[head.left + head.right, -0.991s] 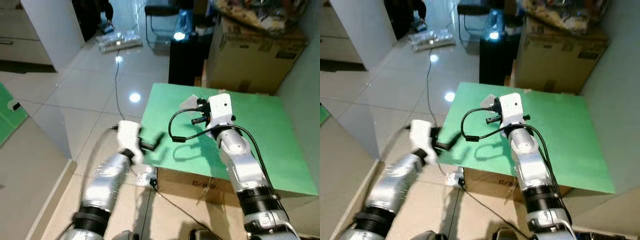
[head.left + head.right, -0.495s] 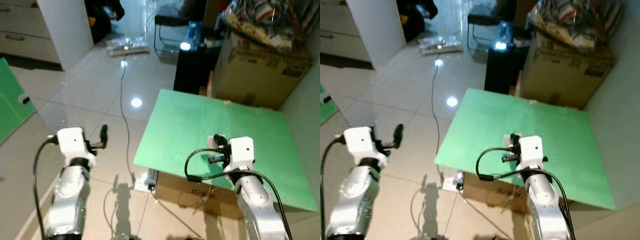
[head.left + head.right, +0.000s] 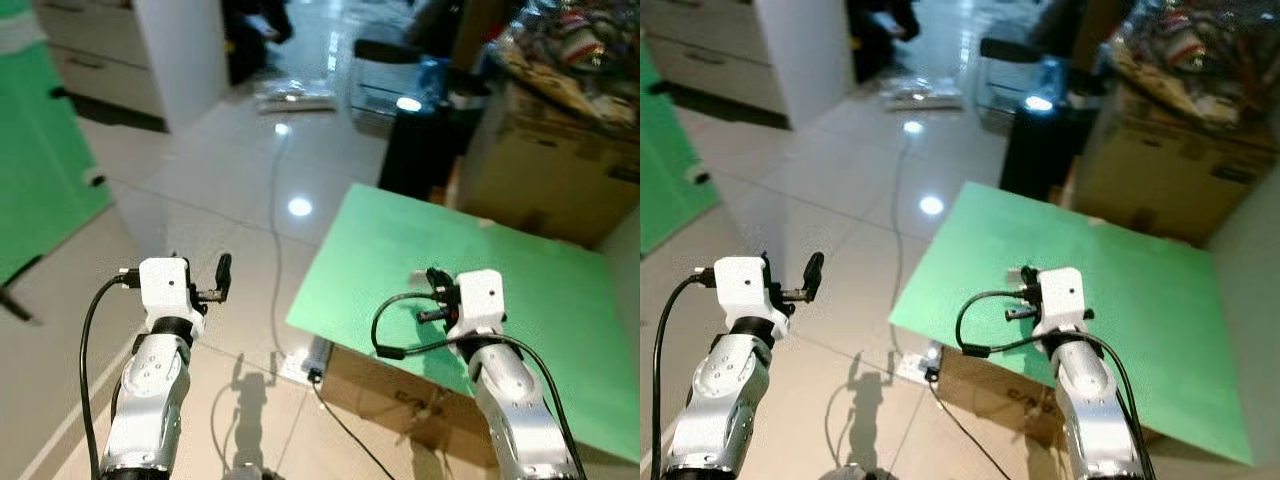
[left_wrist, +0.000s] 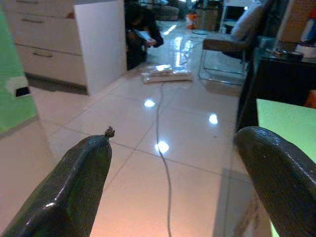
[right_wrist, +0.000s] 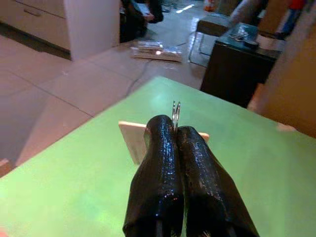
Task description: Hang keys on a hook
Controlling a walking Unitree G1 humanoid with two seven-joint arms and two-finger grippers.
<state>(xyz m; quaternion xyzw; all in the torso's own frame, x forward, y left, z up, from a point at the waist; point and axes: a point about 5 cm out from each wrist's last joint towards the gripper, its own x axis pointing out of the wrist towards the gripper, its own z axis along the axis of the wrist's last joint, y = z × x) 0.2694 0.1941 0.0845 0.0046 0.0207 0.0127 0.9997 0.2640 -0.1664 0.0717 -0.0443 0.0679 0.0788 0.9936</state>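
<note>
Left gripper [image 4: 170, 187] raised over tiled floor [image 3: 200, 210], left of green board [image 3: 520, 300]; fingers [image 4: 74, 187] spread wide, nothing between them. Cable [image 3: 275, 230] runs across floor toward board's near corner. Right gripper [image 5: 175, 148] above board, fingers [image 5: 158, 177] pressed together, pinching keys [image 5: 175, 112]: thin metal loop pokes past fingertips. Pale flat block [image 5: 136, 140] carried above board just beyond fingertips. Cardboard box [image 3: 545, 170] behind board.

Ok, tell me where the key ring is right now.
The key ring is pinched between the shut fingers of the right gripper, its loop poking out past the tips, above the green table top on the robot's right.
</note>
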